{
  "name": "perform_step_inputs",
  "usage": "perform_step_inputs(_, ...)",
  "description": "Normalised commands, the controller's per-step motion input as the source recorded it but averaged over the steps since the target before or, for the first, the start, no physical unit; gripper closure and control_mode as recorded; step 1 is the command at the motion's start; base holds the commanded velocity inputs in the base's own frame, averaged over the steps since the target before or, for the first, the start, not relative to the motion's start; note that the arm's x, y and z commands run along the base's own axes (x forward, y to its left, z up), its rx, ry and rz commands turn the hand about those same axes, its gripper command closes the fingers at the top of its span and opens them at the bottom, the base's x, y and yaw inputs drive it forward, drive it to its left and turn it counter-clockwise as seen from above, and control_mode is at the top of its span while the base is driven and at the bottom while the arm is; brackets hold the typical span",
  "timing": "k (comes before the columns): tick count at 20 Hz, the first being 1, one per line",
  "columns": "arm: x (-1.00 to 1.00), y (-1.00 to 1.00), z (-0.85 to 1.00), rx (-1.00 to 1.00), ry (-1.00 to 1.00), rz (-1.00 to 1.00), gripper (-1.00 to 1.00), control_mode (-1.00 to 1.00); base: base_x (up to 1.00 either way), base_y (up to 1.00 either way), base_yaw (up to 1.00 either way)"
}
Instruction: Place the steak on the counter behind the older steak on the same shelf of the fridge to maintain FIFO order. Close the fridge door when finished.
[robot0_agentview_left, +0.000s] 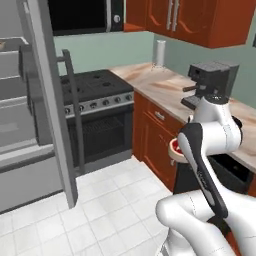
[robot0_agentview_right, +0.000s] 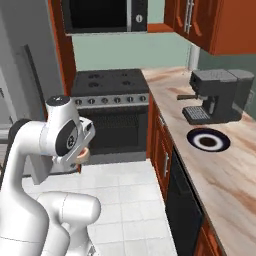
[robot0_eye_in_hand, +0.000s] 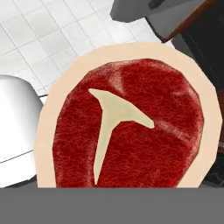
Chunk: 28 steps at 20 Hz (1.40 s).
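Note:
The steak (robot0_eye_in_hand: 127, 127), red with a pale tan rim and a T-shaped bone, hangs in the air right in front of the hand camera and hides the fingertips. My gripper (robot0_agentview_right: 81, 150) is shut on the steak (robot0_agentview_right: 85, 156), held over the tiled floor beside the counter (robot0_agentview_left: 160, 85). From the left the steak (robot0_agentview_left: 175, 147) peeks out behind my forearm. The fridge (robot0_agentview_left: 15, 125) stands at the far left with its fridge door (robot0_agentview_left: 50, 100) swung open. A tan sliver (robot0_agentview_left: 2, 45) lies on the shelf (robot0_agentview_left: 12, 51) at the frame's edge; it may be the older steak.
A dark blue white-ringed plate (robot0_agentview_right: 208, 140) and a coffee machine (robot0_agentview_right: 215, 95) stand on the counter (robot0_agentview_right: 220, 175). A black stove (robot0_agentview_left: 95, 85) sits between fridge and counter. A paper towel roll (robot0_agentview_left: 159, 52) stands at the back. The open door's edge juts into the floor space.

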Motion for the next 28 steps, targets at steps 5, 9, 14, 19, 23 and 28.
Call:
perform_step_inputs(5, 0.0, 0.0, 0.0, 0.0, 0.0, 0.0, 1.0, 1.0, -0.67, -0.03, 0.6)
perform_step_inputs(9, 0.0, 0.0, 0.0, 0.0, 0.0, 0.0, 1.0, 1.0, -0.43, 0.42, 0.59)
perform_step_inputs(14, 0.0, 0.0, 0.0, 0.0, 0.0, 0.0, 1.0, 1.0, -0.09, 0.58, 0.6)
perform_step_inputs(19, 0.0, 0.0, 0.0, 0.0, 0.0, 0.0, 1.0, 1.0, 0.53, 0.8, 0.5)
perform_step_inputs(23, 0.0, 0.0, 0.0, 0.0, 0.0, 0.0, 1.0, 1.0, 1.0, 0.61, 0.03)
perform_step_inputs(28, 0.0, 0.0, 0.0, 0.0, 0.0, 0.0, 1.0, 1.0, 1.0, 0.37, -0.55)
